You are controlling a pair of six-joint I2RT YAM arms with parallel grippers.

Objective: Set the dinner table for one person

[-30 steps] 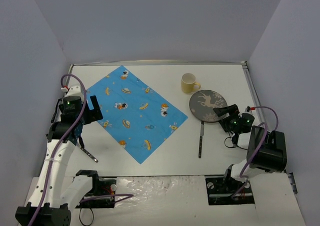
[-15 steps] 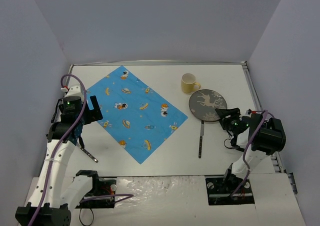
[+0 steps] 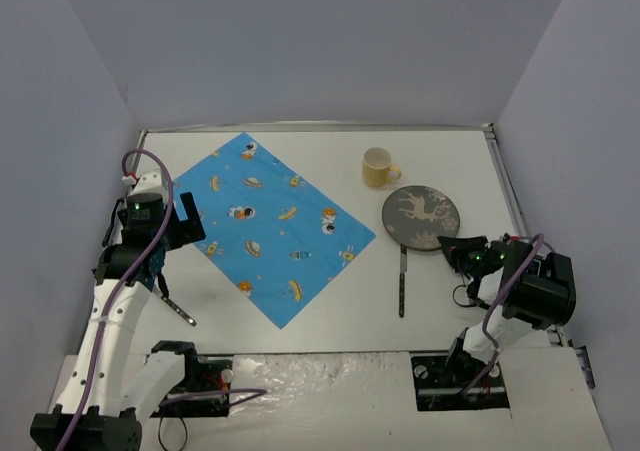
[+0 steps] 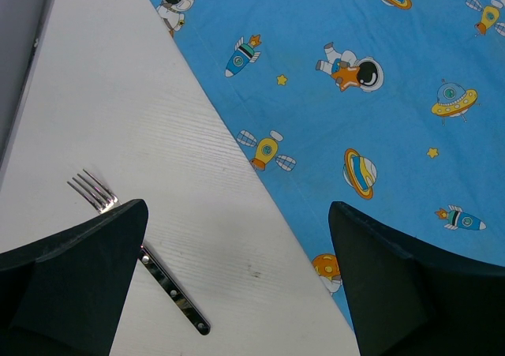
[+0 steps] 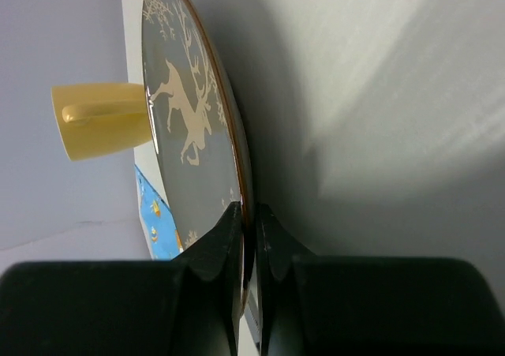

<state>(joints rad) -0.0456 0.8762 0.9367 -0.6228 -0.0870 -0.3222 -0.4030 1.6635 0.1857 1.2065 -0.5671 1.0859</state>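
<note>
My right gripper (image 5: 248,212) is squeezed shut on the near rim of the plate (image 5: 189,127). One finger is on each side of the thin edge. I cannot tell if the plate is lifted or lying flat.

My left gripper (image 4: 237,293) is wide open and holds nothing. It hangs over the left side of the dinner table (image 4: 118,95). The fork (image 4: 170,289) lies under it on the bare white top, just beside the blue cloth (image 4: 379,95) and not on it.

The dinner table (image 3: 330,311) is big, flat and white, with thin metal strips along its far and right edges. It runs from my two bases out to the back wall, and everything sits on it. The knife (image 3: 402,281) lies near the middle, pointing away from me, with its far end close to the plate (image 3: 420,216). The plate is dark grey with a pale deer on it. The blue cloth (image 3: 270,221) lies slanted on the left half. The yellow mug (image 3: 378,166) stands farther back, just behind the plate.

A second ago my right jaws were open at the plate's rim. Now they are shut on it. The plate has slid a little toward my right arm. My left arm, the fork, the knife, the blue cloth and the yellow mug are where they were.
</note>
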